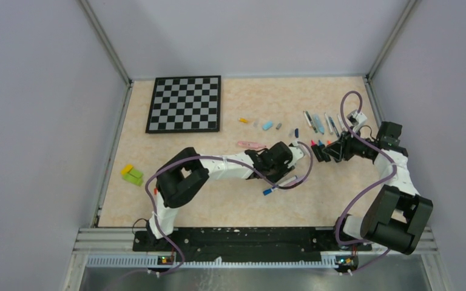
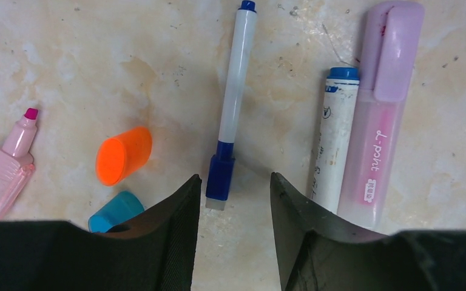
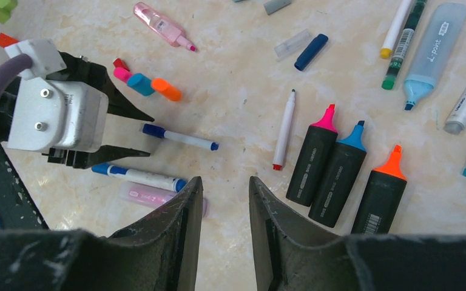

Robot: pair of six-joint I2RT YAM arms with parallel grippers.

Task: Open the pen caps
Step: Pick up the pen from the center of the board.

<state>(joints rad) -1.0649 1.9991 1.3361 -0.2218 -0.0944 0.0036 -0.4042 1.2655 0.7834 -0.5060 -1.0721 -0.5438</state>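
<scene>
Blue pen cap (image 2: 220,177) — straddled by the left hand (image 2: 235,180), lowered, jaws apart.

We see the table (image 2: 67,48) as a mottled beige, stone-look surface, matt and finely speckled. The orange cap (image 2: 123,156) is smooth, opaque plastic with a soft sheen. The lilac highlighter (image 2: 379,115) is frosted, translucent plastic. The three black markers (image 3: 338,176) look matt. The left gripper (image 2: 235,194) has dull black, faintly grained fingers (image 2: 170,242).
</scene>
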